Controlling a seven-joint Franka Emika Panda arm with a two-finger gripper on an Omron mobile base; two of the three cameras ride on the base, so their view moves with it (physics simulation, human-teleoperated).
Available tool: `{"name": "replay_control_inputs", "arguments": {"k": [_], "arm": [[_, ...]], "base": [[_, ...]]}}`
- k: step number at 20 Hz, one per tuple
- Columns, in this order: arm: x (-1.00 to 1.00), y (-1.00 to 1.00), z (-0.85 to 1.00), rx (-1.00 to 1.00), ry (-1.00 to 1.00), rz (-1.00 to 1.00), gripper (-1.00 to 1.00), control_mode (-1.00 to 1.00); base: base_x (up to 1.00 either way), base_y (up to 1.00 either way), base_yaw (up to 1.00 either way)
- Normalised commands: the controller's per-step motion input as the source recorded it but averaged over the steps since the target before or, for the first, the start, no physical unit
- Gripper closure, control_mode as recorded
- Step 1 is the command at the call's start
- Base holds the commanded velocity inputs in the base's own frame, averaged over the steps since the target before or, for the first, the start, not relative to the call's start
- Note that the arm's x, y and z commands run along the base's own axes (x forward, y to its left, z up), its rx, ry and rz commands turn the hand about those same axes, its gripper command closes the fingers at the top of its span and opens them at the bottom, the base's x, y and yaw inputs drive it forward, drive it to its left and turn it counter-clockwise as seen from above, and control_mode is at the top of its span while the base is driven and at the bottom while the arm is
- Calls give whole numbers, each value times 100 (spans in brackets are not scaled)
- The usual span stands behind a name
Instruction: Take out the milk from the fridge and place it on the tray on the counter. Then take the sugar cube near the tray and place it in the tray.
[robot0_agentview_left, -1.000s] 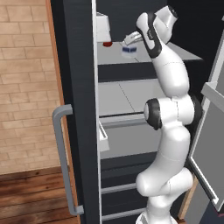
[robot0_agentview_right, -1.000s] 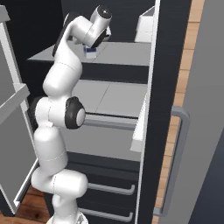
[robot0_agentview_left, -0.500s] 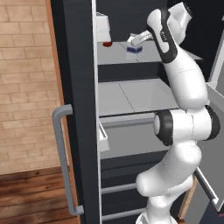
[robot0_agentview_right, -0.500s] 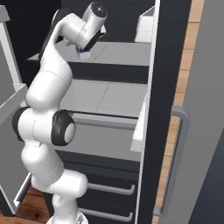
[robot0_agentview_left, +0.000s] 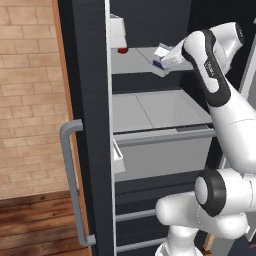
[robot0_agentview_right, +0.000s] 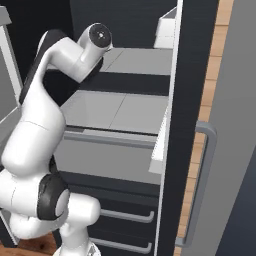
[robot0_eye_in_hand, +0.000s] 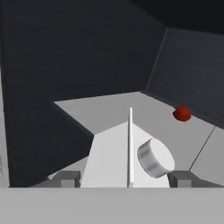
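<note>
The arm has pulled its elbow down and back in the last second, and the milk (robot0_agentview_left: 165, 56) has come off the upper shelf (robot0_agentview_left: 137, 57) with it — it now hangs tilted just past the shelf's front edge, inside the open fridge (robot0_agentview_left: 90, 100). The gripper (robot0_eye_in_hand: 124, 178) is clamped on the carton, one fingertip at each side of the gable top (robot0_eye_in_hand: 127, 153). My worry is that tilt: a fast swing out could let the carton slide between the pads, or knock it on the fridge door (robot0_agentview_right: 187, 115) on the way to the counter. A small red thing (robot0_eye_in_hand: 182, 113) sits farther back on the shelf, well clear.
</note>
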Motion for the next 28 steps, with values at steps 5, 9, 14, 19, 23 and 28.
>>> {"name": "replay_control_inputs", "arguments": {"k": [5,9,14,19,23,28], "arm": [[-100,0,24,9,2,-1,100,-100],[-100,0,33,8,17,-9,100,-100],[-93,0,0,0,29,-22,100,-100],[-55,-2,0,-2,7,-22,100,-100],[-31,-24,-6,0,1,-9,100,-100],[-45,-34,-19,1,0,-4,100,-100]], "base": [[0,0,0],[0,0,0],[0,0,0],[0,0,0],[0,0,0],[0,0,0]]}}
